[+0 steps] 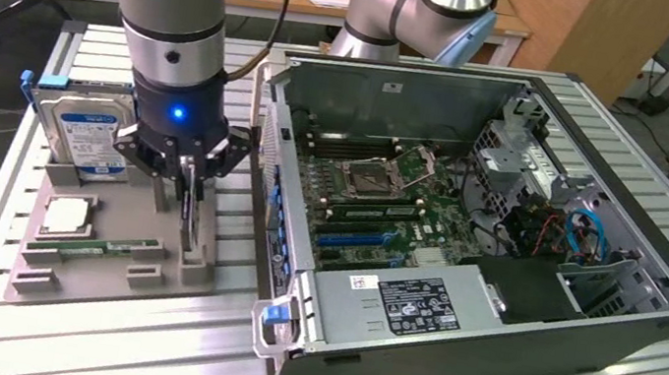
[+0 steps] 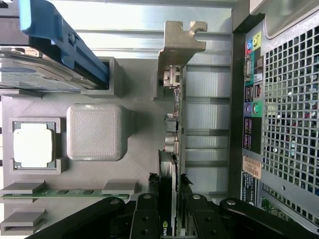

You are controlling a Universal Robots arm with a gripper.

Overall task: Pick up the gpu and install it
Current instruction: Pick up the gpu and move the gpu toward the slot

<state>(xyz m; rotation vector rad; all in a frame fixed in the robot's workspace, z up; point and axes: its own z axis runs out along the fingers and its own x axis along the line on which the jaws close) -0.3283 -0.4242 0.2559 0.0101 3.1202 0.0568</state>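
The gripper [image 1: 184, 187] is down over the grey tray [image 1: 80, 294] at the exterior view's left, beside the open computer case [image 1: 633, 322]. Its jaws are narrow and closed on the gpu [image 1: 186, 220], which stands on its long edge in a slot of the tray, upright and thin between the fingers [image 2: 147, 219]. In the wrist view the gripper [image 2: 169, 219] holds the gpu [image 2: 174, 129] near 1 end, with the silvery bracket [image 2: 182, 42] at the far end, next to the case's rear panel [image 2: 289, 99].

The step in hand looks like the pick: the card is gripped but, as far as I can judge, its lower edge sits in the tray [image 2: 139, 89].

To do this well:
- The hold is off-centre, so the bracket end is likely to sag or swing; the pull should be straight up along the slot, slow, with no twist.
- The 2 fingers should press on the flat faces of the board, not on raised parts.
- The card should come fully clear of the slot walls before any sideways travel.
- The hard drive [image 1: 88, 133] stands just beside the gripper in the same tray, and the processor chip [image 1: 68, 215] and memory stick [image 1: 94, 246] lie near; none should be knocked.
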